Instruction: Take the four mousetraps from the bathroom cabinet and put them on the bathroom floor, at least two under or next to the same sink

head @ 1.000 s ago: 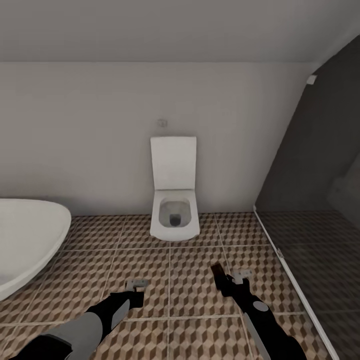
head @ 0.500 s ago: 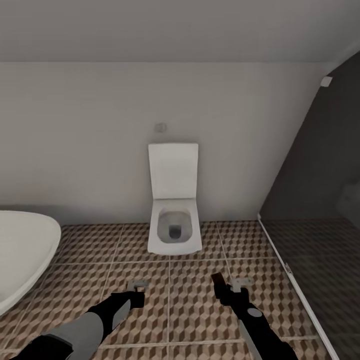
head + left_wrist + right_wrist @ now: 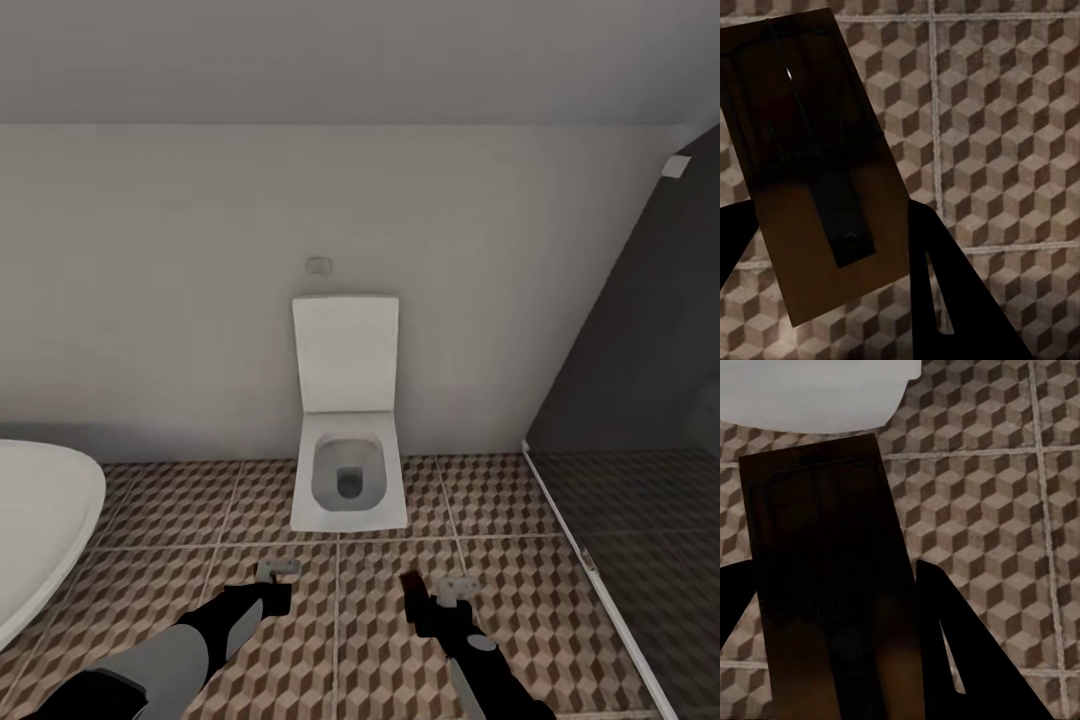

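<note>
**Two traps carried, no sink ahead**

A mousetrap point(image 3: 814, 165) is held in the left gripper point(image 3: 832, 247): in the left wrist view the flat brown plate is seen clamped between the dark fingers point(image 3: 945, 285), its long axis running outward along them and tilted a little off their line, with the metal bar parts lying on its face. A second mousetrap point(image 3: 832, 585) is held the same way in the right gripper point(image 3: 840, 615), its long axis set along the fingers and its far end reaching toward a white rounded edge at the border of that view. Both pairs of jaws are closed down onto the plates, open only by the width of what is gripped.

In the head view the left gripper point(image 3: 270, 590) and the right gripper point(image 3: 435, 605) are held low over the floor point(image 3: 380, 640), side by side and well apart. The right trap is seen as a dark strip standing up from the fingers. A toilet point(image 3: 348, 470) stands straight ahead against the wall, a bathtub point(image 3: 45, 530) lies to the left, and a dark glass partition point(image 3: 640, 480) closes the right side.

The sink cannot be seen, so neither arm can be judged the nearer to it. The next move is judged to depend on the base being turned until the sink is found; the traps can then be laid flat on the tiles beneath or beside it.
</note>
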`<state>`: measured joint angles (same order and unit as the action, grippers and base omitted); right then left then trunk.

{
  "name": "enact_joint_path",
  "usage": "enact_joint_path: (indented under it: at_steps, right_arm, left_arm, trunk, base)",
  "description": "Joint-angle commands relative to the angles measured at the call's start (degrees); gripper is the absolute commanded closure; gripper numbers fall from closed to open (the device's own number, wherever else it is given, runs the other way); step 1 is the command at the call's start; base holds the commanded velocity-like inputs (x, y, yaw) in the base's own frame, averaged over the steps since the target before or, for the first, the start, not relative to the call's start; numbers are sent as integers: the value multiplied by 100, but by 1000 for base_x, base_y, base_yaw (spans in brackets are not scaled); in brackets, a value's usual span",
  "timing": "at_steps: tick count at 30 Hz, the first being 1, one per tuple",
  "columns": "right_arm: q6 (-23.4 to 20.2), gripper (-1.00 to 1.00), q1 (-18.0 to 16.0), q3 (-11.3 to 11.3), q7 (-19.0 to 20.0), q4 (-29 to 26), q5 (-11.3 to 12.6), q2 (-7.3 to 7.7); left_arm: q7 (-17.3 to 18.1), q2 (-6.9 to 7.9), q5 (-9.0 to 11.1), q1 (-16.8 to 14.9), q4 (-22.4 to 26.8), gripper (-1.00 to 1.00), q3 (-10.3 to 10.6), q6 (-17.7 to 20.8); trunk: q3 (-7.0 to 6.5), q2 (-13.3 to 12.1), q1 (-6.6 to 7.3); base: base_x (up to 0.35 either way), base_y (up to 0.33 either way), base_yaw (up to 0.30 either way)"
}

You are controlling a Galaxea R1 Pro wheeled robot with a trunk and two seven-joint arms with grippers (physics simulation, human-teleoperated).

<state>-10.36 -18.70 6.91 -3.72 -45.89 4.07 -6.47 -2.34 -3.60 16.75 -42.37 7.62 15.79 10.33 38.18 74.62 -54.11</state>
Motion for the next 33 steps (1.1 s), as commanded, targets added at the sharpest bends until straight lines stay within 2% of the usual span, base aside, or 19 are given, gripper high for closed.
enact_joint_path:
  at_steps: [1,8,15,23,33]
  right_arm:
    - [-27,100,-2,21,-51,32,60,-15]
    - [5,100,-3,21,-58,211,49,-47]
    - [42,100,-2,20,-48,117,37,-20]
    - [467,100,-4,21,-23,-10,33,3]
    - [524,100,-2,21,-18,-17,33,5]
  left_arm:
    - [-21,1,56,-2,12,100,47,30]
    - [-21,-2,56,-1,12,100,55,30]
    - [-21,-2,56,-1,7,100,56,30]
    - [-21,-1,56,0,6,100,56,30]
    - [-21,-1,56,-5,4,100,56,30]
  trunk:
    - [5,3,0]
    - [5,3,0]
    - [5,3,0]
    - [5,3,0]
    - [5,3,0]
  base:
    - [17,0,0]
    - [5,0,0]
    - [0,0,0]
    - [0,0,0]
    - [0,0,0]
